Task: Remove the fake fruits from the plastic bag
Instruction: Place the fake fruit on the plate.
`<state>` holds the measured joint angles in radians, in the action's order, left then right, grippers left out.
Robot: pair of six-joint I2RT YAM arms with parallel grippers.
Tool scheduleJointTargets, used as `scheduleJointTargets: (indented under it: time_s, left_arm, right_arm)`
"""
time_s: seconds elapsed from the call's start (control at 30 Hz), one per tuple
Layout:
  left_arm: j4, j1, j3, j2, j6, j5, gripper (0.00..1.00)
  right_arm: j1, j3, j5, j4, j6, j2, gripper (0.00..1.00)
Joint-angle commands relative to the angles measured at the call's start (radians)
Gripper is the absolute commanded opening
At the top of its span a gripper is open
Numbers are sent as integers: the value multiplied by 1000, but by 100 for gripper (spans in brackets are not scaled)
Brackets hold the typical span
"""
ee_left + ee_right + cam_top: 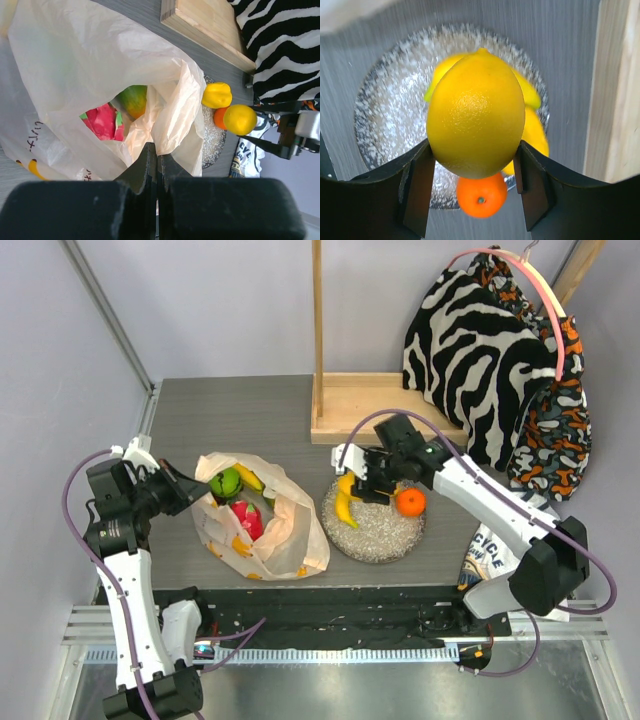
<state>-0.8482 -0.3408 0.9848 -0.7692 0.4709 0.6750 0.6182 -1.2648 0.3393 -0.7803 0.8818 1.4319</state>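
The plastic bag (285, 530) lies open on the grey table, left of the speckled plate (380, 538). My left gripper (197, 490) is shut on the bag's rim (167, 132), holding the mouth open. Inside the bag I see a mango (225, 483), a banana (250, 478) and a red fruit (102, 122). My right gripper (474, 147) hangs over the plate (390, 125), shut on a lemon (476, 112). On the plate lie an orange (481, 196), bananas (345, 505) and a yellow pepper (216, 95).
A wooden stand base (370, 410) with an upright post sits behind the plate. Zebra-print fabric (480, 350) hangs at the back right. A printed cloth (490, 555) lies at the right front edge. Grey walls close in on the left.
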Motion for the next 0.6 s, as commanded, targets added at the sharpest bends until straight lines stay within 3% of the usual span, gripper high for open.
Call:
scheduleJointTargets:
  time_s: [0.0,0.2,0.57]
  left_arm:
    - [51,-6,-1,4,21,23,0]
    - [43,-14,6,4,17,21,0]
    - [-12,-29,23,27,-14,1,0]
  right_arm:
    - [-37,99,-43,-34,74,-64,44]
    - [-40,200,-100,84,80,-8,43]
    - [-31,157,-172,254,9,171,45]
